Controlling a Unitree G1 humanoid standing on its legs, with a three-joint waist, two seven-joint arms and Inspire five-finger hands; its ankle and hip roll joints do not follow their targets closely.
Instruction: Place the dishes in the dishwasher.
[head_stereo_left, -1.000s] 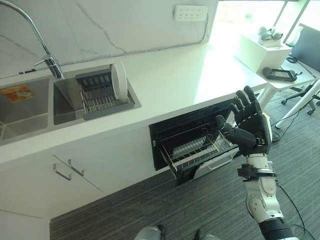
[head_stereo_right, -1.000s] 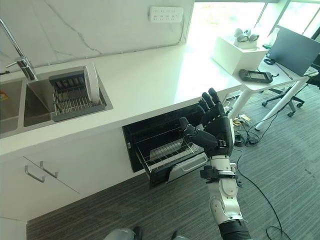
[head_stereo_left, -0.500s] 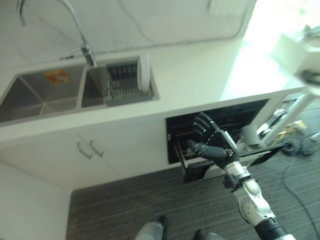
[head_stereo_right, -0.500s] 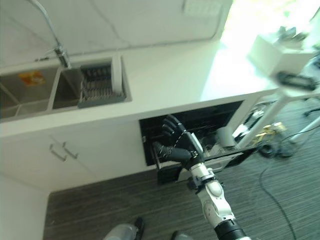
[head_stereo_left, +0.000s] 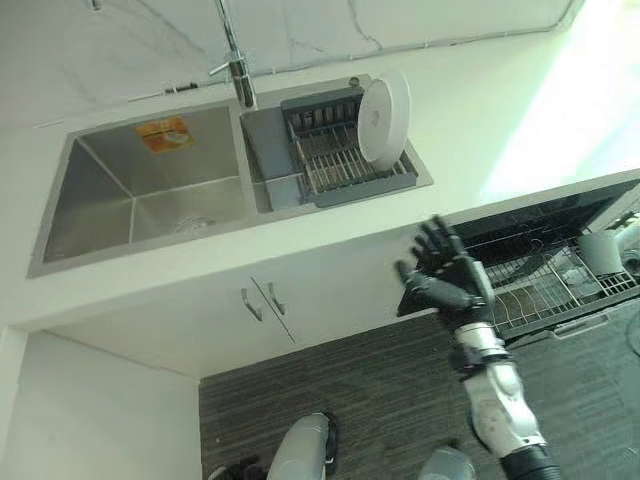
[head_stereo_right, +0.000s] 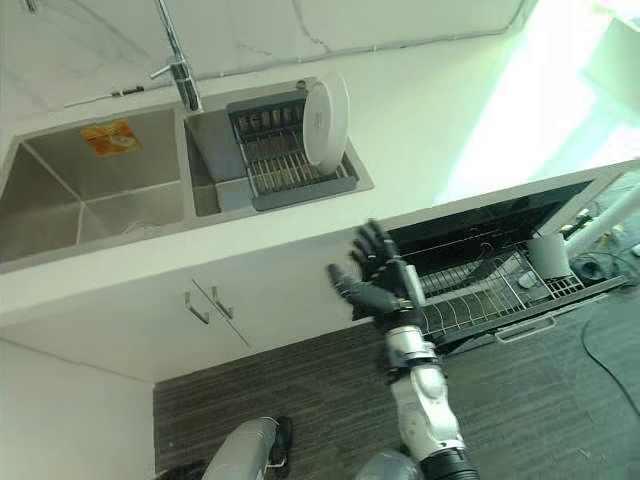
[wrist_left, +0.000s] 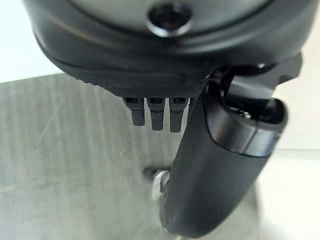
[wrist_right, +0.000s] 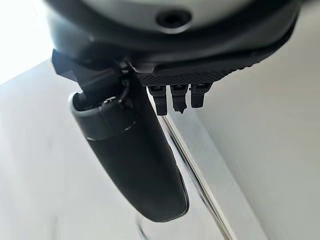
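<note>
A white plate stands on edge in the grey dish rack in the sink's right-hand basin. The dishwasher under the counter is open, its wire rack pulled out, with a pale cup standing in it. My right hand is raised in front of the white cabinet, just left of the dishwasher, open and holding nothing. The right wrist view has that hand close to a cabinet front. My left hand hangs open over the floor.
The sink's left basin bears an orange sticker. A faucet rises behind the basins. Two cabinet handles sit below the counter. Dark striped carpet covers the floor before the cabinets.
The camera has swung left, bringing the sink to the middle. My right hand has moved from the dishwasher rack to the cabinet front left of it, still open.
</note>
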